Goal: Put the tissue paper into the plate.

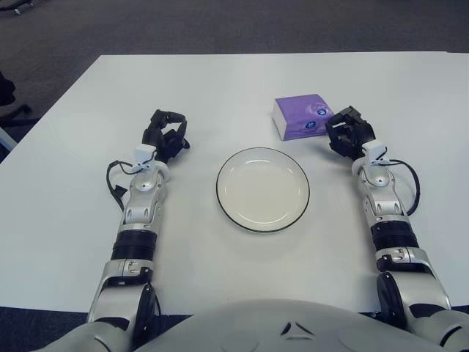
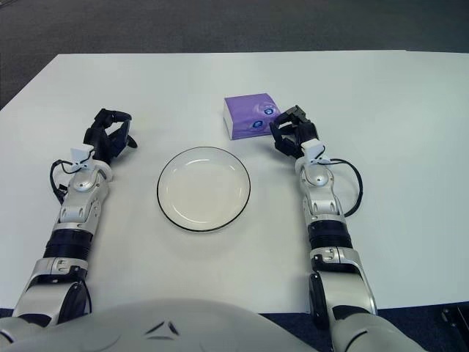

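A purple tissue pack (image 1: pixel 302 116) lies flat on the white table, beyond and to the right of a white plate with a dark rim (image 1: pixel 223 199). The plate holds nothing. My right hand (image 1: pixel 349 133) rests just to the right of the pack, close to its near right corner, fingers relaxed and holding nothing. My left hand (image 1: pixel 165 136) lies on the table left of the plate, fingers loosely curled and holding nothing.
The white table (image 1: pixel 234 81) stretches wide on all sides. Dark carpet lies beyond its far edge. A black cable loops beside each forearm.
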Available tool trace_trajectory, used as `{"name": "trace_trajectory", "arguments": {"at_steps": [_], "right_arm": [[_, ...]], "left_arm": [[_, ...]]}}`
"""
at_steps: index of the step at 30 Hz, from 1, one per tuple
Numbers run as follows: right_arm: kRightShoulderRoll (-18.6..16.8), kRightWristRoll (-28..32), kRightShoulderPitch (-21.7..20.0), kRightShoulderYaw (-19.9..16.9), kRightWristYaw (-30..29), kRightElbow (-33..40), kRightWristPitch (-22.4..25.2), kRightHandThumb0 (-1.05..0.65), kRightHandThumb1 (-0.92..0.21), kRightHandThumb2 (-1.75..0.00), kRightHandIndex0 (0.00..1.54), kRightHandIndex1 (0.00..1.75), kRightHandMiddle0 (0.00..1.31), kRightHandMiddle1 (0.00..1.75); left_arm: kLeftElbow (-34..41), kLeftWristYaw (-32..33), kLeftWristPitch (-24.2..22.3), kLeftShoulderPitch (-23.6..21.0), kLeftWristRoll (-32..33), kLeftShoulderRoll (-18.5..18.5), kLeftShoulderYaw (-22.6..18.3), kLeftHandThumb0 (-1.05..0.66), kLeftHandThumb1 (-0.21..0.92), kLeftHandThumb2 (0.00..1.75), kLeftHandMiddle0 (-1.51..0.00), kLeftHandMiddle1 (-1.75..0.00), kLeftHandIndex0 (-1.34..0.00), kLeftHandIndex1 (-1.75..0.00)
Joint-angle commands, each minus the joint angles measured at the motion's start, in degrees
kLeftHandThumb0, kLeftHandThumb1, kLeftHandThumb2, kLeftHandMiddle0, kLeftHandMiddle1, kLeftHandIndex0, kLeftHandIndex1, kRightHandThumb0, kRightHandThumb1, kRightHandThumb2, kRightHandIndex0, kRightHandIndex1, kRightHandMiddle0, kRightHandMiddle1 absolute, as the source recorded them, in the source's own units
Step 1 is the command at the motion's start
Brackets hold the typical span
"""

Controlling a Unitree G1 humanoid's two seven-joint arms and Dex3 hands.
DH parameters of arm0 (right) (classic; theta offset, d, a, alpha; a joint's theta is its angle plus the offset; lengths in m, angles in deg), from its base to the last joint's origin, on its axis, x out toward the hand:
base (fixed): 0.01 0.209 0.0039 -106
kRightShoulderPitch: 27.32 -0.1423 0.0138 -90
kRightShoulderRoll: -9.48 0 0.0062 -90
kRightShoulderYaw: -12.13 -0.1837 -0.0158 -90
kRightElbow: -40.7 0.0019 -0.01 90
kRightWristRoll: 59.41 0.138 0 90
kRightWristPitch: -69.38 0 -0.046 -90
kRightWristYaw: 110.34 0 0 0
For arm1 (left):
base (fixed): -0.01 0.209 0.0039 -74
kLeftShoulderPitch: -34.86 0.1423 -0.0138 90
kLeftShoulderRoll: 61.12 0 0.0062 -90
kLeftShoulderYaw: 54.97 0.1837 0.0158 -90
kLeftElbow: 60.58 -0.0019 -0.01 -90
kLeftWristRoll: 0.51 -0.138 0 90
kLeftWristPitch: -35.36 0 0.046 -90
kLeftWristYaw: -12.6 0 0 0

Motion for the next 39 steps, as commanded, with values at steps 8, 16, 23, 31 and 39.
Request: {"name": "trace_trajectory", "arguments": {"at_steps": [8, 16, 23, 31, 39], "right_arm": [[-0.81, -2.97, 5.54, -0.04, -4.98, -1.16, -7.58, -0.37, -0.82, -0.61, 0.66, 1.72, 0.31, 1.70], [2.99, -8.51, 3.41, 0.83, -8.43, -3.71, -18.11, -0.36, -0.83, -0.57, 0.66, 1.74, 0.33, 1.67], [5.82, -14.69, 0.87, 2.05, -11.70, -3.03, -23.38, -0.36, -0.91, -0.37, 0.63, 1.73, 0.38, 1.57], [11.72, -21.19, -1.22, 2.83, -9.51, 5.89, -20.63, -0.36, -0.92, -0.34, 0.62, 1.72, 0.39, 1.55], [15.38, -24.50, -4.56, 4.18, -6.52, 8.71, -19.12, -0.36, -0.92, -0.34, 0.60, 1.68, 0.39, 1.54]], "left_arm": [[-4.09, 0.41, -1.74, 6.51, -0.97, 3.41, 0.89, -0.36, 0.92, 0.33, -0.81, -1.75, -0.41, -1.54], [-4.11, 0.52, -1.61, 6.55, -1.14, 3.69, 0.96, -0.36, 0.92, 0.33, -0.82, -1.75, -0.41, -1.54], [-4.17, 0.50, -1.36, 6.63, -1.20, 3.80, 0.95, -0.36, 0.92, 0.32, -0.82, -1.75, -0.41, -1.54], [-4.35, 0.52, -0.79, 6.80, -1.30, 3.75, 1.06, -0.36, 0.92, 0.32, -0.82, -1.75, -0.41, -1.54], [-4.34, 0.49, -0.64, 6.81, -1.37, 3.72, 1.09, -0.36, 0.92, 0.32, -0.82, -1.75, -0.41, -1.54]]}}
